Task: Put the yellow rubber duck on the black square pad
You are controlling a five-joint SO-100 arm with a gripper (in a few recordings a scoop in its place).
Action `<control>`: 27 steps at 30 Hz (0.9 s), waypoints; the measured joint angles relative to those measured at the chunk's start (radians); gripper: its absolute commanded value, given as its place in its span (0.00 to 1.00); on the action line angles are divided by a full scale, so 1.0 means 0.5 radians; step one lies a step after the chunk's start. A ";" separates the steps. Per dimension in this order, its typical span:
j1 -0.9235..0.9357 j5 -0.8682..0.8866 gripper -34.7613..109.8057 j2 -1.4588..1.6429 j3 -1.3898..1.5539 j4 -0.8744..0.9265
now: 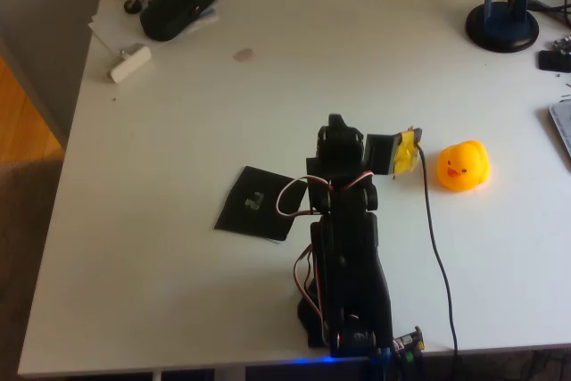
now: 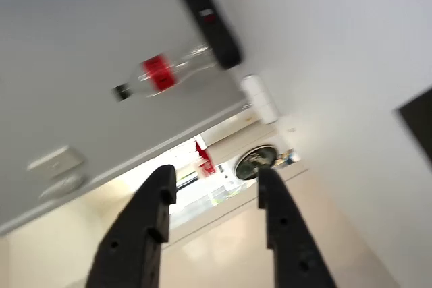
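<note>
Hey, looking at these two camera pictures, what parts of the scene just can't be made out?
- Black square pad: overhead, its right corner is hidden under the arm; in the wrist view the right edge cuts it off.
- Clear bottle with red label: wrist view, motion blur makes the label unreadable.
- Gripper: wrist view, the bottom edge cuts off its fingers.

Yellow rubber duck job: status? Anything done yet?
Nothing looks done. The small yellow rubber duck sits on the white table at the right in the overhead view, apart from the thin black square pad left of the arm. In hand: nothing; the pincer stands open and empty in the wrist view, its yellow-taped camera beside the duck, not touching. Left: grasp, carry across, set on pad.
</note>
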 measured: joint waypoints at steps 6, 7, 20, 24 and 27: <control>0.000 0.000 0.34 -0.015 -0.242 0.000; 0.000 0.000 0.34 -0.015 -0.270 0.000; 0.000 -0.699 0.33 -0.015 -0.307 0.009; 0.000 -0.994 0.33 -0.015 -0.307 0.012; 0.006 -1.184 0.33 -0.015 -0.307 0.012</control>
